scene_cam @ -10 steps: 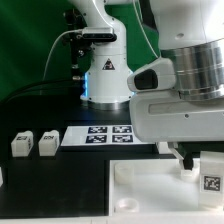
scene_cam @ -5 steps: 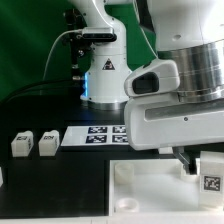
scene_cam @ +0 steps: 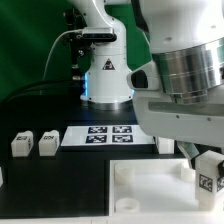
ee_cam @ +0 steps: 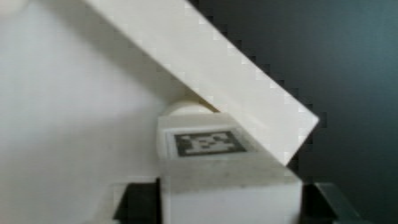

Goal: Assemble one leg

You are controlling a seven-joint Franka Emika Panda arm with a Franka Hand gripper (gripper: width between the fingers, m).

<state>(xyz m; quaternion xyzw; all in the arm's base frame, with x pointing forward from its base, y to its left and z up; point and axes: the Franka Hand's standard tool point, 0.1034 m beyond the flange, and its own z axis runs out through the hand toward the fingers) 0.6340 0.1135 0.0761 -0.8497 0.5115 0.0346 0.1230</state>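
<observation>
White leg (scene_cam: 208,172) with black-and-white code tag (ee_cam: 210,142)

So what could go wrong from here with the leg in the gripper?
1. The leg stands upright in the gripper, but it may seat crookedly and jam when turned.
2. It stands on the panel's corner, close to the edge; turning it there could nudge the panel out of place.

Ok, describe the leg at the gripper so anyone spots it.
Find the large white panel in front. At its end on the exterior view's right, under the gripper, is the leg. Unlike the two legs by the marker board, it stands upright on the panel.
</observation>
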